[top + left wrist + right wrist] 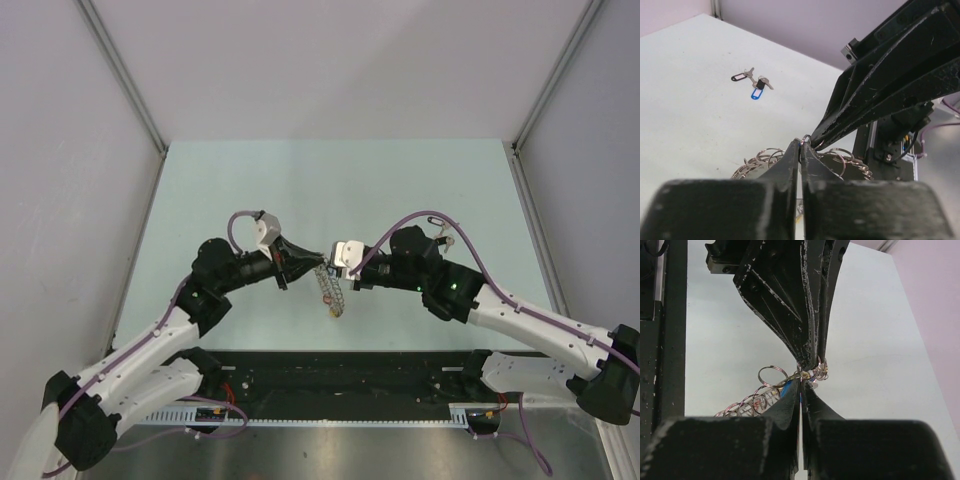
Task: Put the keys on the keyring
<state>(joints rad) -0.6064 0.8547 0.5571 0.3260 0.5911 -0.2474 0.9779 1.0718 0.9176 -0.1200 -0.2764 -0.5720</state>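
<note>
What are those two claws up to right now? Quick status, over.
Both shut: left gripper, right gripper, tip to tip, pinching the keyring. The loose keys lie apart on the table, not yet on. Nothing seen in the way.

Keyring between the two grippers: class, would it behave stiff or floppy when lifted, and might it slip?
Probably floppy: the keyring dangles in a loose string below the shut left gripper and right gripper. Likely to swing and tangle, since many small rings overlap. It might slip, as only thin wire is pinched.
</note>
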